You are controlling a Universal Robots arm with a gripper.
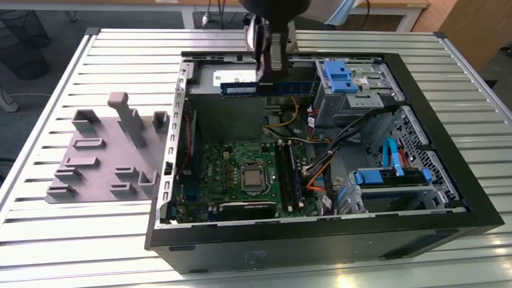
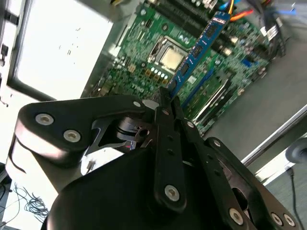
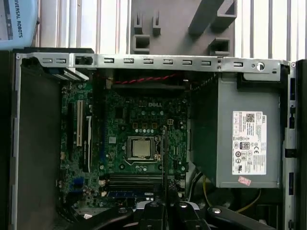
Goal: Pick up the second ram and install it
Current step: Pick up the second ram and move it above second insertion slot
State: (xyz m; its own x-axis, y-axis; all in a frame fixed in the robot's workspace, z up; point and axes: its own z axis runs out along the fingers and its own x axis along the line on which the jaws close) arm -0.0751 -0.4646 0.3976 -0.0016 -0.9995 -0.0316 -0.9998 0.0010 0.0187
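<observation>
Surface: a slatted metal table (image 1: pixel 120 48) carries an open computer case (image 1: pixel 320 243) lying on its side. A grey fixture plate (image 1: pixel 104 156) sits just beside the case, at the exterior view's left.
Inside the case: the green motherboard (image 1: pixel 232 162) covers the floor on the fixture side, and the power supply (image 3: pixel 244 139) sits against one end wall.
Gripper: the gripper (image 2: pixel 168 98) hangs over the power-supply end of the case, its fingers pinched narrow on the stick.
Second ram: the second ram (image 2: pixel 201 45) is clamped between those fingers, up in the air and well apart from the board. In the exterior view the second ram (image 1: pixel 240 89) lies level above the power supply.
Slots: the long memory slots (image 3: pixel 134 181) run beside the processor socket (image 3: pixel 142 147). One of them looks to hold a blue stick (image 2: pixel 201 84) already.
Step in hand: the pick-up is done, I'd say. The stick is being carried over the case and is not yet seated.
What seating calls for: as I judge it, the stick's lower edge must line up along a free slot, square to it, and then take firm, straight pressure. A tilt would likely jam it.
</observation>
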